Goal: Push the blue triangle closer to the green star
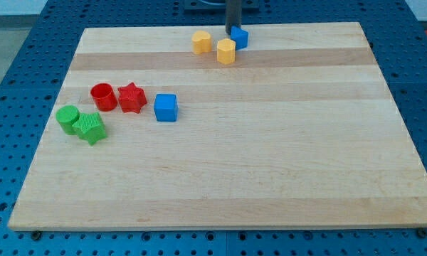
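blue triangle [240,38]: board's top edge, far up-right of green star [91,128] | my tip [233,30]: bare rod touching triangle's upper left, holding nothing | yellow blocks [226,51]: beside triangle

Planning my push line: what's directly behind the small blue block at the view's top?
My tip stands right behind the blue triangle, at its top-left, covering part of that edge. Whether they touch cannot be seen. Beyond lies only the board's top edge.

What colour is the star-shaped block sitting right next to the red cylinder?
Red. The red star sits just to the view's right of the red cylinder, clear in the camera view.
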Robot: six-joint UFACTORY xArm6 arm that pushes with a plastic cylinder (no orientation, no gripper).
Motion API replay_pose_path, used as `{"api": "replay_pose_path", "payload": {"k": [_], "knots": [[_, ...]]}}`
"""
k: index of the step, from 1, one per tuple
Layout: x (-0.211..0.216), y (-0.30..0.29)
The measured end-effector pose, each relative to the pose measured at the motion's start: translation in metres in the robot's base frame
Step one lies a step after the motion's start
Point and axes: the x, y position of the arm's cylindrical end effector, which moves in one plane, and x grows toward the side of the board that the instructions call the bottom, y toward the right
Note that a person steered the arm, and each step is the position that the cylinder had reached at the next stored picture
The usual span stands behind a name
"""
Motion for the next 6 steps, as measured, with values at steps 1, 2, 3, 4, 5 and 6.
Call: {"api": "replay_pose_path", "payload": {"k": [1,2,3,4,5,6], "knots": [[0.023,0.039],[0.061,0.055],[0.087,0.056],[0.052,0.071],[0.023,0.064],[0.017,0.048]]}}
